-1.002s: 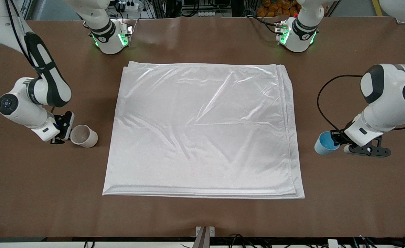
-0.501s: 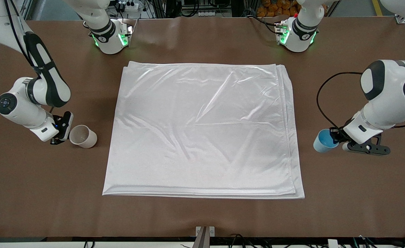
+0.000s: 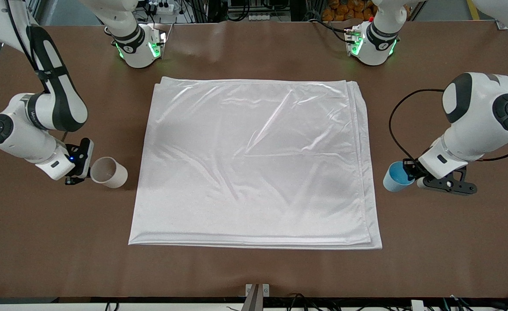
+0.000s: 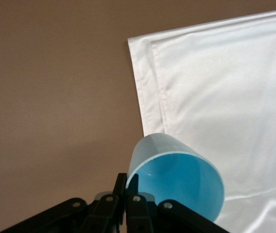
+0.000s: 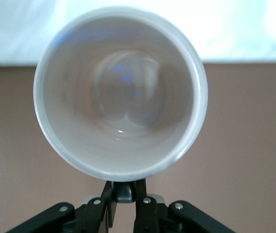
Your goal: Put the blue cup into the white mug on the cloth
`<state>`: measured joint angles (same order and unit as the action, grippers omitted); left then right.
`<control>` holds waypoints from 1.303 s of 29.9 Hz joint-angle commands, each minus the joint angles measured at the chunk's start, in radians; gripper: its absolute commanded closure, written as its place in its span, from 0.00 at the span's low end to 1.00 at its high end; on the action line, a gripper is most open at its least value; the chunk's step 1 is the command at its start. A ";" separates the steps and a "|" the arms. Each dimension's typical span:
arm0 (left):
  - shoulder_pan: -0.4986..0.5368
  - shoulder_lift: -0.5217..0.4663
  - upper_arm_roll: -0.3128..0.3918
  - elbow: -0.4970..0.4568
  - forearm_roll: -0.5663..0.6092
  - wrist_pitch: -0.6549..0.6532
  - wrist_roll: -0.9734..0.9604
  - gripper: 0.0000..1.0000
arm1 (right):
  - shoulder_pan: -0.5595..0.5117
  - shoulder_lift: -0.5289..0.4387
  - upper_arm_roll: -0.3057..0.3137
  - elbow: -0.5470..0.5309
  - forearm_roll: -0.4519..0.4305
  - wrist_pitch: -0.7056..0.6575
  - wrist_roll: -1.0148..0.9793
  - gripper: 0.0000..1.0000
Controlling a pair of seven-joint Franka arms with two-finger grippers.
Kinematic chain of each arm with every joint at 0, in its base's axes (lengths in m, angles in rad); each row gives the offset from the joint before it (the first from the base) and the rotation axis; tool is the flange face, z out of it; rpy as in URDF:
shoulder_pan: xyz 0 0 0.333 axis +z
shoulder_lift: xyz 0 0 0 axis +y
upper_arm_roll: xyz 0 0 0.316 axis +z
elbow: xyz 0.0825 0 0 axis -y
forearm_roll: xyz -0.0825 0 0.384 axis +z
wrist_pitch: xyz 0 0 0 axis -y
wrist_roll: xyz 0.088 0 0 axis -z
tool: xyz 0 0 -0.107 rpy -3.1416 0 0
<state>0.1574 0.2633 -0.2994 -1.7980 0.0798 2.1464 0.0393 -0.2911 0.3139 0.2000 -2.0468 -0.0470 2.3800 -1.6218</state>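
- One table (image 3: pixel 254 268), brown; its edges run out of the front view at both ends.
- One cloth (image 3: pixel 254 164), white and shiny, folded in layers and wrinkled, lying flat mid-table. Only a corner of it shows in the left wrist view (image 4: pixel 215 87), and only a pale band in the right wrist view (image 5: pixel 235 29).
- Two arms, each with its upper part cut off by the top of the front view.
- One mug (image 3: pixel 108 172), cream-white, tipped with its mouth up toward the front camera, just off the cloth's edge at the right arm's end. Its handle cannot be made out; the right wrist view looks straight into its pale inside (image 5: pixel 121 92).
- One cup (image 3: pixel 395 177), light blue, tipped likewise, just off the cloth's edge at the left arm's end.
- Right gripper (image 3: pixel 80 166): fingers closed at the mug's outer side, mostly hidden under the wrist in the front view.
- Left gripper (image 3: pixel 411 172): fingers nearly together, clamping the cup's wall (image 4: pixel 128 187).
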 commanded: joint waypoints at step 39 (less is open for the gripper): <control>-0.035 -0.019 -0.161 0.100 0.009 -0.235 -0.292 1.00 | 0.583 0.129 0.033 0.240 -0.080 -0.142 0.830 1.00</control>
<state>0.1221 0.2628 -0.4533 -1.7107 0.0798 1.9573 -0.2136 0.2745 0.3756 0.2401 -1.8786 -0.1042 2.2595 -0.8350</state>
